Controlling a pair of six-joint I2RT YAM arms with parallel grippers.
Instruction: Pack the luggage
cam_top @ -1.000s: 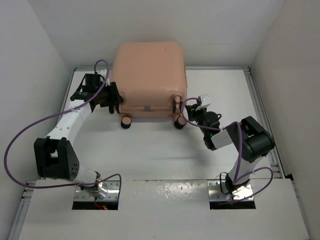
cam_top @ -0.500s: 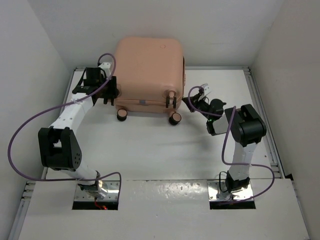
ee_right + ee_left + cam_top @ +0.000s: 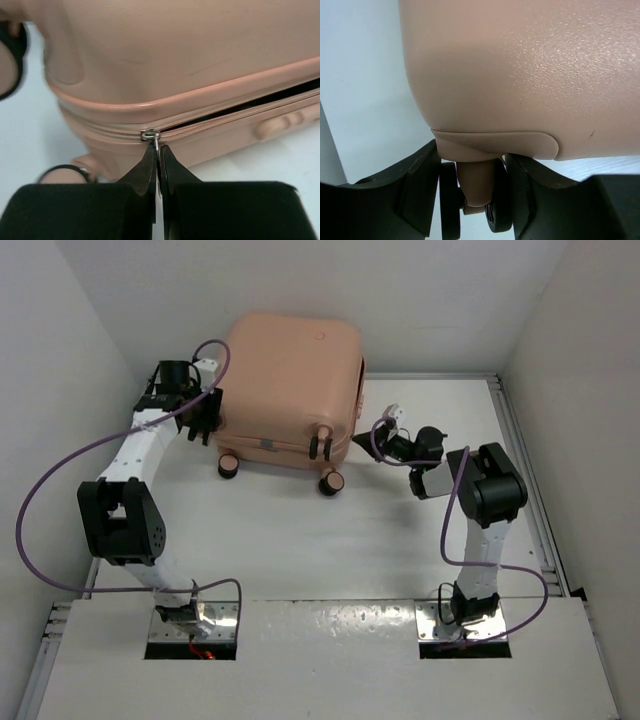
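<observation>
Luggage [image 3: 290, 380] has swung leftward since half a second ago, near end now skewed, lying just ahead of both tools. Left gripper [image 3: 472, 200] has followed, clamped on a corner wheel [image 3: 495, 217]; right gripper [image 3: 158, 167] stays pinched on the zipper pull [image 3: 150, 135] at its fingertips, seam [image 3: 240, 112] beyond it gaping

The overhead camera is looking down from above and behind me, while both my wrist cameras are peering close at the same luggage [image 3: 290, 380], left at a wheel [image 3: 451, 200], right at its zipper [image 3: 150, 135].

White table [image 3: 300, 540] — plain white walls [image 3: 420, 300] enclose it.
</observation>
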